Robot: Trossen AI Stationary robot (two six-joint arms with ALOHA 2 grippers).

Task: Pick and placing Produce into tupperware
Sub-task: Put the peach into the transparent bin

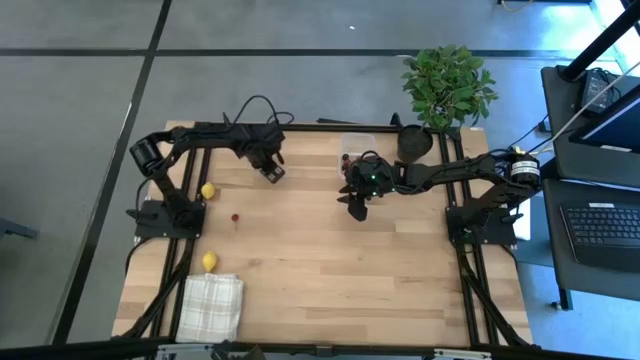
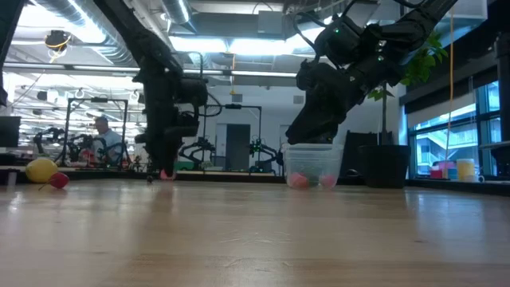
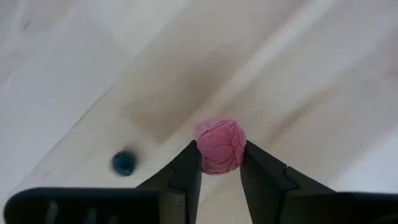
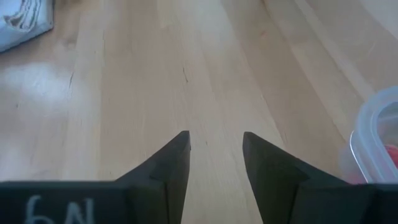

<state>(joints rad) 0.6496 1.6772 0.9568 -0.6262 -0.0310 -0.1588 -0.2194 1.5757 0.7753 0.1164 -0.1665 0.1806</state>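
Left wrist view: I see my left gripper (image 3: 220, 163) closed on a pink, bumpy raspberry-like piece of produce (image 3: 220, 145), pinched between the two dark fingertips just above the pale wooden table (image 3: 298, 68). A small dark berry (image 3: 124, 163) lies on the wood just beside that gripper, apart from the fingers and somewhat blurred.

From above, the left gripper (image 1: 270, 168) sits over the far left part of the table, and the held piece is too small to make out there. Two yellow lemons lie on the left side: one (image 1: 208, 190) near the left arm's base, the other (image 1: 210, 261) nearer, just beside the white checked cloth (image 1: 212, 306). A tiny red piece (image 1: 235, 217) lies on bare wood between them, a little to the right.

My right gripper (image 1: 358, 201) hangs over the middle of the table with its fingers spread and nothing between them; the right wrist view shows only bare wood in the gap. The clear tupperware (image 4: 378, 140) sits just to that gripper's side, cut off by the frame edge, with something red showing inside. In the low view the tupperware (image 2: 312, 167) holds at least two pinkish pieces, and the right arm hides its top. From above the arm covers most of it, and I cannot count its contents.
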